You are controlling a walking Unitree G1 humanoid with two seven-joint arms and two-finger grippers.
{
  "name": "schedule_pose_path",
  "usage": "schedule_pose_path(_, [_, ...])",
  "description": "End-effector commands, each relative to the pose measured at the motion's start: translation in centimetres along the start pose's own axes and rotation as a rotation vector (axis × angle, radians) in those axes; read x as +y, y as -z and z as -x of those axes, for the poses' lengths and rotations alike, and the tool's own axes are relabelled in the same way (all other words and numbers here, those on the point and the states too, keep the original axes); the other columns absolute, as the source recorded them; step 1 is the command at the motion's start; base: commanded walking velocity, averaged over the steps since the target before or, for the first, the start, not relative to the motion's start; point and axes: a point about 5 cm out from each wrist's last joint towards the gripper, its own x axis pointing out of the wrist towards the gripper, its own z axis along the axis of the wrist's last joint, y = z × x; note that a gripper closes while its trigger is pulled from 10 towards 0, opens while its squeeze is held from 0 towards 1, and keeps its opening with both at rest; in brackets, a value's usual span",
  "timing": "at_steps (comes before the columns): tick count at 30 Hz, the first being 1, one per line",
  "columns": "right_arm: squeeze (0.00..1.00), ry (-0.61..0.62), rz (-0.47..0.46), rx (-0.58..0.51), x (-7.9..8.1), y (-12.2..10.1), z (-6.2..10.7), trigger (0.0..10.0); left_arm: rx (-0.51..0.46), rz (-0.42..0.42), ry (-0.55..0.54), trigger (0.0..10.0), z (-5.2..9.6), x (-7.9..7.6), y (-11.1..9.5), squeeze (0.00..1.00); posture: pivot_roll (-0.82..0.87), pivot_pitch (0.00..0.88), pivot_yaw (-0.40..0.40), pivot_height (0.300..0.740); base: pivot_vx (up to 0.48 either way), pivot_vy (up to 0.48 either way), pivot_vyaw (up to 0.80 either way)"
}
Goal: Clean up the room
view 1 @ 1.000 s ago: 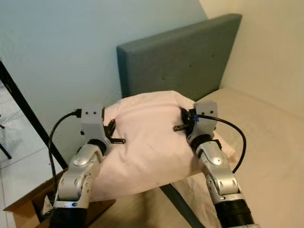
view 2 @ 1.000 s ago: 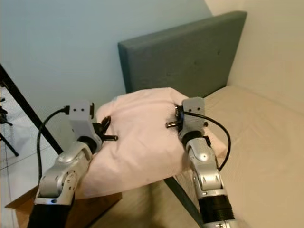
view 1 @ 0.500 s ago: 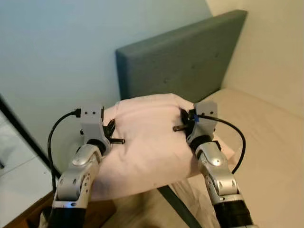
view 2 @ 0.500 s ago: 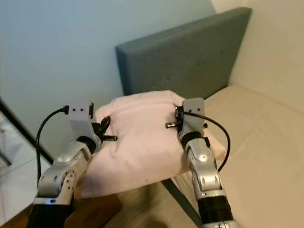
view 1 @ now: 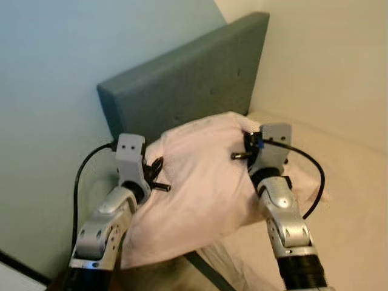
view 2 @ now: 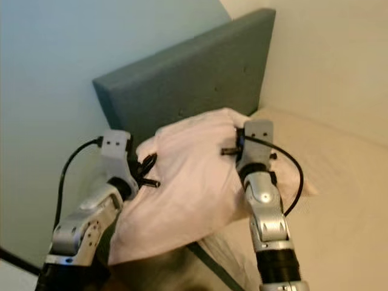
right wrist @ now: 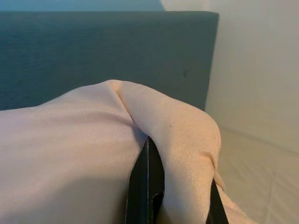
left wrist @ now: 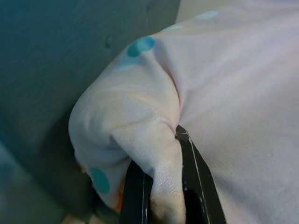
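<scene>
The robot holds a pale pink pillow (view 1: 203,182) up in the air between its two arms, at the head end of the bed (view 1: 357,200), just in front of the grey headboard (view 1: 194,85). The left end effector (left wrist: 161,186) has its two black fingers pinched onto a bunched corner of the pillow's fabric, and the right end effector (right wrist: 170,186) is likewise clamped onto a fold at the opposite end. The pillow's long axis runs from one end effector to the other, roughly parallel to the headboard, with its bulk sagging between and below them. The mattress lies to the robot's right and below, so the right arm is the nearer one to the bed's surface, while the left end of the pillow hangs out past the bed's side edge. Setting it down likely calls for carrying the load rightward and forward toward the headboard before lowering.
</scene>
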Motion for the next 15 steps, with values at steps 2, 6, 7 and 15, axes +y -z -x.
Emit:
schedule_pose_path(2, [0.00, 0.036, -0.012, -0.079, -0.7, -1.3, -0.3, 10.0, -0.048, -0.026, -0.118, 10.0, 0.1, 2.3, -0.9, 0.00, -0.08, 0.078, 0.057, 0.740, 0.302, 0.000, 0.00])
schedule_pose_path(6, [0.00, 0.025, -0.019, -0.069, -0.5, -1.1, -0.2, 10.0, -0.059, -0.042, -0.159, 10.0, 0.2, 3.3, -1.3, 0.00, -0.08, 0.078, 0.057, 0.740, 0.296, 0.000, 0.00])
schedule_pose_path(7, [0.00, 0.010, -0.025, -0.054, -0.2, -0.9, -0.1, 10.0, -0.060, -0.047, -0.174, 10.0, 0.3, 3.7, -1.5, 0.00, -0.08, 0.073, 0.054, 0.740, 0.289, 0.000, 0.00])
schedule_pose_path(15, [0.00, -0.014, -0.029, -0.026, 0.2, -0.3, 0.1, 10.0, -0.052, -0.064, -0.204, 10.0, 0.4, 4.1, -1.3, 0.00, -0.08, 0.071, 0.052, 0.740, 0.178, 0.000, 0.00])
